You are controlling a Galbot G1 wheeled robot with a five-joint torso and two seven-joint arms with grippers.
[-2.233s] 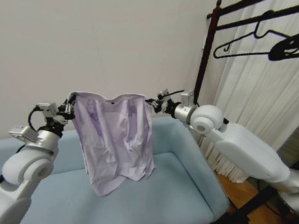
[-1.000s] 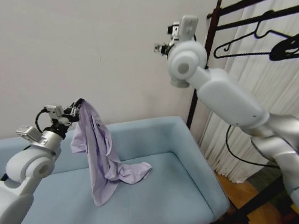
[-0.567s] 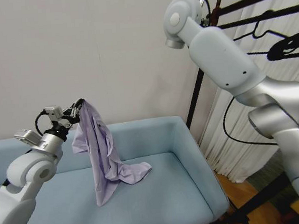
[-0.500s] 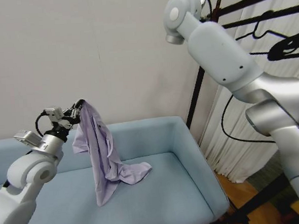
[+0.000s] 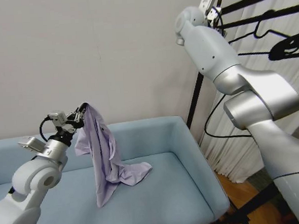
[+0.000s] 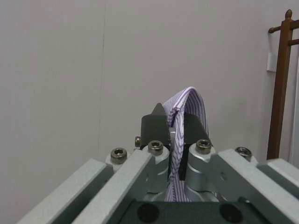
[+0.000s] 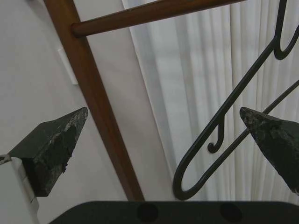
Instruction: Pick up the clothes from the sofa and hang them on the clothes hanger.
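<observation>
shirt — one, lilac, clamped in jaws of left gripper; two hangers

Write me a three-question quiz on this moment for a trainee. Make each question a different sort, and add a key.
1. True or false: the right gripper is shut on the lilac shirt.
2. Where does the shirt's lower end lie? A. on the sofa seat; B. on the floor; C. over a rail.
3. Fill in: the shirt hangs from the ___ gripper.
Key:
1. False: it is open, up beside the black hanger on the rack.
2. A.
3. Left: the left gripper is shut on a fold of it.
</observation>
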